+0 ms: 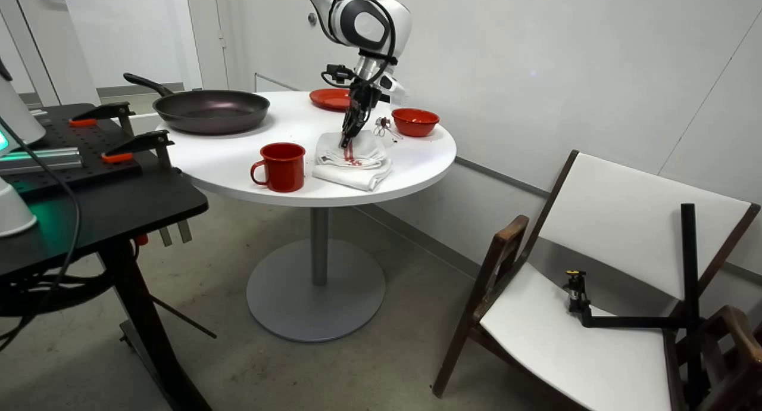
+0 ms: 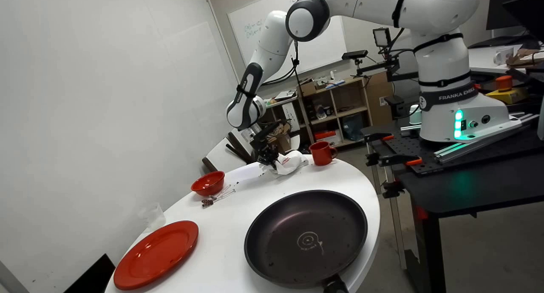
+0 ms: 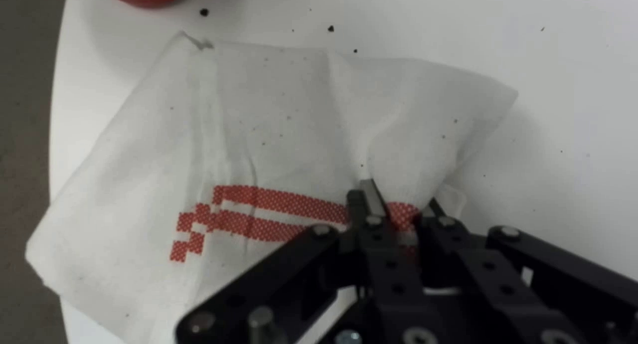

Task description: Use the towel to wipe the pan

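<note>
The white towel (image 1: pixel 368 176) with red stripes lies folded near the edge of the round white table; it also shows in an exterior view (image 2: pixel 294 164) and in the wrist view (image 3: pixel 279 119). My gripper (image 1: pixel 346 142) points down onto it; it also shows in an exterior view (image 2: pixel 273 162). In the wrist view my fingers (image 3: pixel 401 199) pinch a bunched fold of the towel at the red stripes, and the cloth is drawn up there. Most of the towel still lies on the table. The dark pan (image 1: pixel 211 110) stands apart from the gripper; its inside shows in an exterior view (image 2: pixel 306 238).
A red mug (image 1: pixel 284 170) stands close beside the towel. A red bowl (image 2: pixel 208 184), a small wire utensil (image 2: pixel 217 198), a red plate (image 2: pixel 157 254) and a clear cup (image 2: pixel 153 216) are along the wall side. Dark crumbs (image 3: pixel 331 29) lie by the towel.
</note>
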You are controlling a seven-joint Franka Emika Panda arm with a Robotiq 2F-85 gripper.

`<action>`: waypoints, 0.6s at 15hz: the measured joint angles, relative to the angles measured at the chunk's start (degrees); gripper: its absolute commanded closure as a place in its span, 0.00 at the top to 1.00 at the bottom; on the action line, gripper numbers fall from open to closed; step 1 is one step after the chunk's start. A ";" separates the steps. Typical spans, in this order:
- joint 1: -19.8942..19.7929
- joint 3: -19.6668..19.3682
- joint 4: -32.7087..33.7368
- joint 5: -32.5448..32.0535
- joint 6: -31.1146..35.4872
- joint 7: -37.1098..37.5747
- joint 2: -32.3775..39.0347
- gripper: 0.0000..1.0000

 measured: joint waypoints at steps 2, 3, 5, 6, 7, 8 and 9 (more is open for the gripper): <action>0.02 0.00 -3.52 -0.51 2.38 -2.94 -2.68 0.05; 0.03 -0.02 -5.90 -0.84 3.82 -4.42 -4.45 0.05; 0.02 -0.09 -11.21 -1.83 6.46 -7.03 -8.49 0.05; 0.02 -0.17 -13.90 -2.35 7.62 -8.05 -10.59 0.05; 0.02 -0.26 -16.50 -2.92 8.60 -8.91 -12.67 0.05; 0.01 -0.34 -19.09 -3.49 9.50 -9.57 -14.71 0.05; 0.01 -0.42 -21.44 -4.00 10.23 -10.22 -16.64 0.05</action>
